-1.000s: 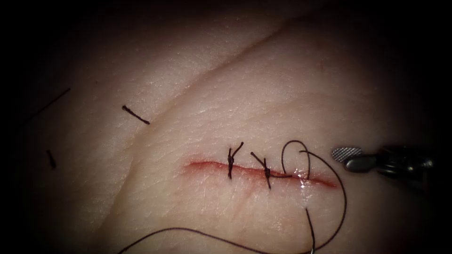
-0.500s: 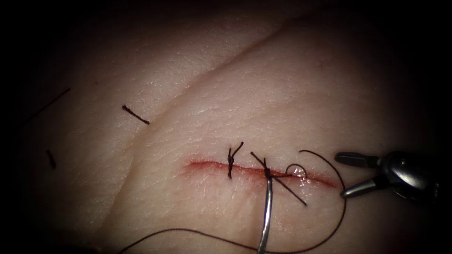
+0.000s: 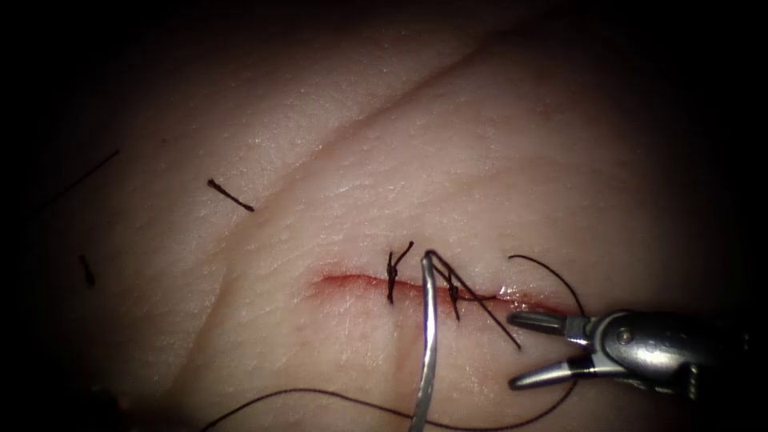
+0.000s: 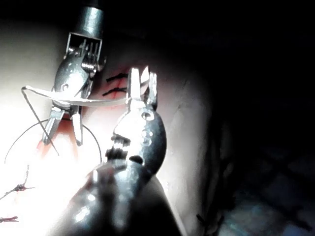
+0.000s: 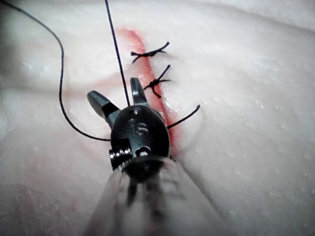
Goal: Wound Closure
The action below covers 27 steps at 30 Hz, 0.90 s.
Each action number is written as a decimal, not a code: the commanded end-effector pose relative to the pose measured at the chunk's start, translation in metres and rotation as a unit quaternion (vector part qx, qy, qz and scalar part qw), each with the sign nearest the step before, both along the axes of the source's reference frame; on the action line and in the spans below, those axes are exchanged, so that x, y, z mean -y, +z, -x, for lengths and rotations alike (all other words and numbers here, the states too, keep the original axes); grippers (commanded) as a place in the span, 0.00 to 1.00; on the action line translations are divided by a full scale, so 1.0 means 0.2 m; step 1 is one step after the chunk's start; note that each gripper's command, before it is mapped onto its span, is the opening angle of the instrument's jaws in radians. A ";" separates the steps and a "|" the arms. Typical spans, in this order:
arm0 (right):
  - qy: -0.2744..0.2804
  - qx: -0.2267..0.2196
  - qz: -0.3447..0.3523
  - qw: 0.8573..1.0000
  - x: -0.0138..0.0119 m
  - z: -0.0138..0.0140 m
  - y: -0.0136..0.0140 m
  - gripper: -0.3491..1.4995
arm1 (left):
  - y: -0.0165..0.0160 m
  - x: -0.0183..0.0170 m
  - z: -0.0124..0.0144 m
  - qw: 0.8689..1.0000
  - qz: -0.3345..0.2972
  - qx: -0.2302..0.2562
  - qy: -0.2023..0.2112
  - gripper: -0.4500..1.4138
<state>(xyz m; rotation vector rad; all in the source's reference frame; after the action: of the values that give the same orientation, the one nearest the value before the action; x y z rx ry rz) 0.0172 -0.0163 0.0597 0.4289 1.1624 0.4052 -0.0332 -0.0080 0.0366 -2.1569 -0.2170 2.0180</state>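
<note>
Lying clear of the tissue [image 3: 320,160], the needle [image 3: 428,344] is gripped by the left tool [image 4: 142,78] near the end away from its thread [image 3: 320,394]. Its long axis crosses the cut [image 3: 352,282]. The right tool [image 3: 514,352] is seen just to the right, fingers [image 3: 540,322] spread and empty.

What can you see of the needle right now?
The needle is a thin, silvery, curved metal wire, free of the tissue. The left pincer is shut on it near one end; dark thread trails from the other. In the endoscope view it rises across the cut, its upper end beside the right-hand knot. The open right pincer holds nothing.
</note>
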 end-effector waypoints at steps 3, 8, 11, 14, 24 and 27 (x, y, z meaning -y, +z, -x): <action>0.010 0.022 -0.002 1.000 0.005 -0.005 0.013 0.54 | 0.002 0.001 0.002 1.000 0.000 -0.002 -0.001 0.00; 0.014 0.037 0.000 0.999 0.004 -0.007 0.018 0.45 | 0.000 0.001 0.003 1.000 0.002 -0.001 -0.003 0.00; 0.011 0.034 -0.002 0.999 0.005 -0.005 0.014 0.00 | -0.001 0.000 0.002 1.000 0.001 0.000 -0.004 0.00; 0.020 0.052 -0.005 0.998 0.008 -0.001 0.005 0.00 | 0.001 -0.003 -0.002 1.000 -0.002 0.005 -0.011 0.00; 0.022 0.059 -0.008 0.998 0.019 -0.007 -0.020 0.00 | 0.024 -0.014 -0.009 0.998 0.009 -0.029 -0.047 0.00; 0.025 0.060 -0.008 0.998 0.024 -0.012 -0.029 0.00 | 0.035 -0.017 -0.011 0.997 0.010 -0.043 -0.061 0.00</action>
<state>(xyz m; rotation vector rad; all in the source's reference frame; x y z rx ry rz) 0.0187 -0.0202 0.0537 0.3787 1.0505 0.4816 -0.0303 -0.0041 0.0437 -2.0283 -0.0432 2.0438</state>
